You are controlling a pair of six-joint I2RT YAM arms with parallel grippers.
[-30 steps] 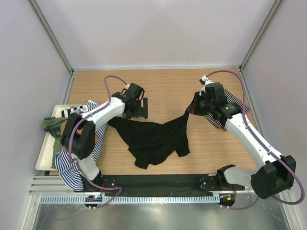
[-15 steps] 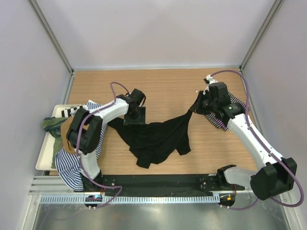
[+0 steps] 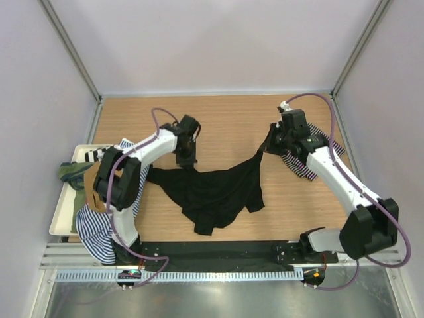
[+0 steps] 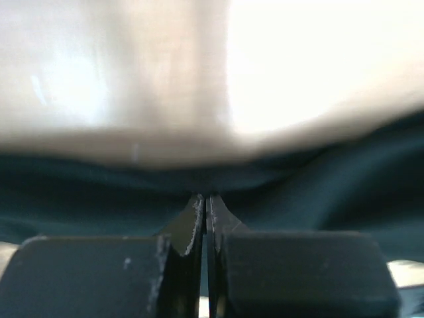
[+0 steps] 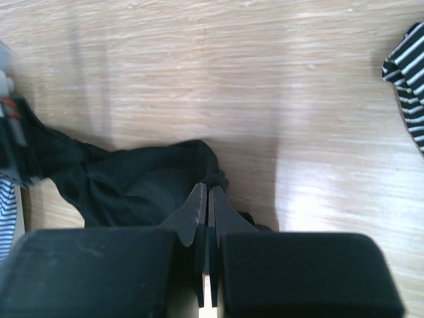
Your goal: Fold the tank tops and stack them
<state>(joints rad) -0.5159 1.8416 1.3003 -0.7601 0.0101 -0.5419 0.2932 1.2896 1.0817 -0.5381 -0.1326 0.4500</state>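
I have bare wood on the table (image 3: 228,119) at the far side, between the left arm (image 3: 142,152) and right arm (image 3: 331,175). The black top (image 3: 215,192) stretches from arm to arm across the middle and bars a low pass. The tray (image 3: 59,218), heaped with cloth, blocks the left edge. A striped top (image 3: 299,169) lies under the right arm.

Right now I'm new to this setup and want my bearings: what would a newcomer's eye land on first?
The black tank top sprawled mid-table, pinched at its far edge by the left gripper and the right gripper, both shut on it. Next, the black-and-white striped tank top under the right arm, and the white tray at the left edge.
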